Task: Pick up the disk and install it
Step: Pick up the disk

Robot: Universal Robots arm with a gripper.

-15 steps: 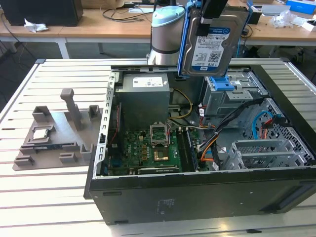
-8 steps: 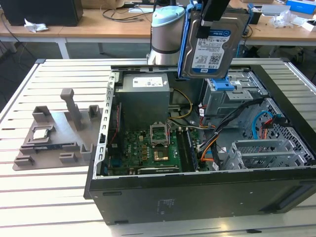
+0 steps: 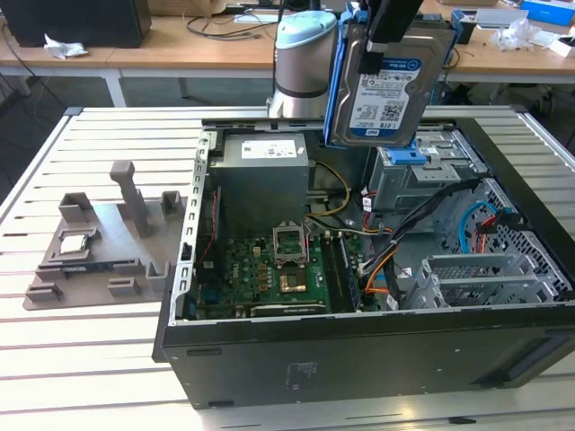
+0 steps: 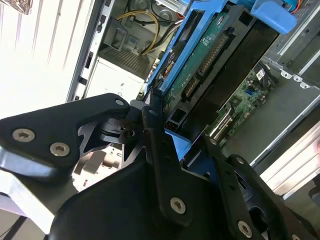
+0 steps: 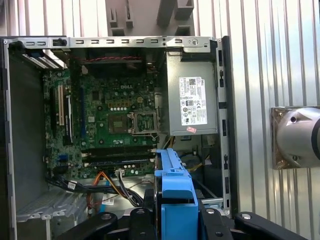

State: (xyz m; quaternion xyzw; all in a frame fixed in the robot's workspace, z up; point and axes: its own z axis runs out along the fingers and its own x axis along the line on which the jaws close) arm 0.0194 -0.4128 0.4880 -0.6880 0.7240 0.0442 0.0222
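Slatted white table [image 3: 90, 359] underneath, and the black gripper [image 3: 375, 54] sits clamped on the flat silver-metal disk in blue plastic rails [image 3: 384, 103], hanging just below it over the open black computer case [image 3: 359, 359], likely dense, rigid, shock-shy, best held by those rails.

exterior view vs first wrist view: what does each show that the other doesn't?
Exterior view: the disk with its labelled face toward the camera, held above the open case by the gripper. First wrist view: the disk edge-on, its blue rail nearest the camera, the case interior seen from above. Both: motherboard, CPU socket, power supply.
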